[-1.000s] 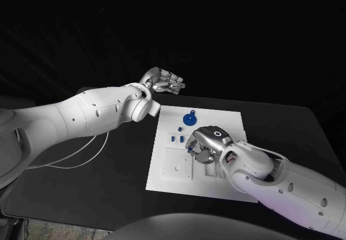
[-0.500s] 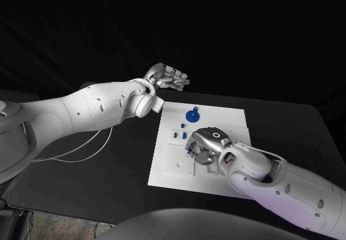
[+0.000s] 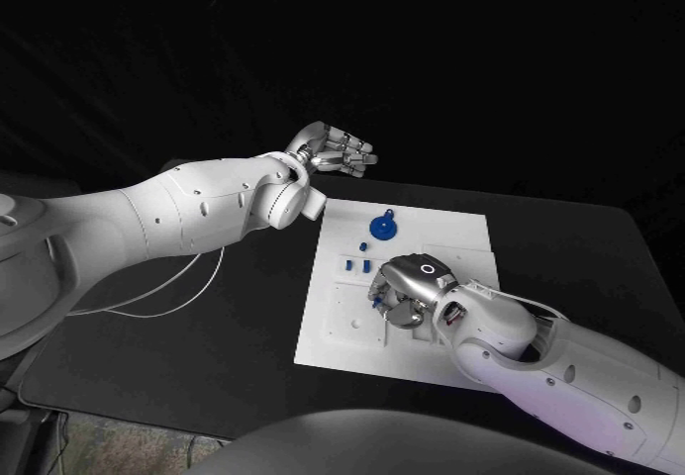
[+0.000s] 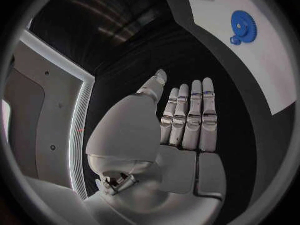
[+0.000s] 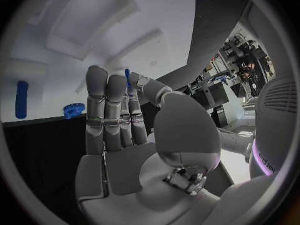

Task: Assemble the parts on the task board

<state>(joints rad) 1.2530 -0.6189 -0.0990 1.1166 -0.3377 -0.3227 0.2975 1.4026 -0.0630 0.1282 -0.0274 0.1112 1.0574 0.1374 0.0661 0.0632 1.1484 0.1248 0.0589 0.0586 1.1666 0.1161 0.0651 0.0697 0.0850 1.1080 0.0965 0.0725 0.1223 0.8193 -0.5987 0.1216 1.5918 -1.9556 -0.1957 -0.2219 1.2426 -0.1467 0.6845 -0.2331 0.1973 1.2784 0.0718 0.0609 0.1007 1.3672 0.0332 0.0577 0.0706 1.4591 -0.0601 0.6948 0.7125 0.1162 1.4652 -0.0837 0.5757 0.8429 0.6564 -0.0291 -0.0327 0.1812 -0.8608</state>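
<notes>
The fingers [image 5: 128, 92] of the right hand [image 3: 407, 290] pinch a small blue peg [image 5: 127, 76] between thumb and fingertip, the other fingers lying straight and close together beside it, and the hand hangs low over the middle of the white task board [image 3: 442, 237]. Judging from this, the step in hand is seating that peg in one of the board's recesses; to do it well the hand should keep the peg upright, line it up over its hole before lowering, and loosen the pinch only once the part stands on its own. Near the hand lie more parts: a short blue bar [image 5: 22, 99] and another small blue block beside it. Farther out, a round blue gear [image 3: 381, 229] sits toward the far end of the board, with little blue pieces [image 3: 351, 265] between it and the right hand. The left hand [image 3: 337, 150] is raised well apart, beyond the board's far corner above the black counter [image 3: 214, 336], its fingers [image 4: 187, 112] straight and holding nothing.
</notes>
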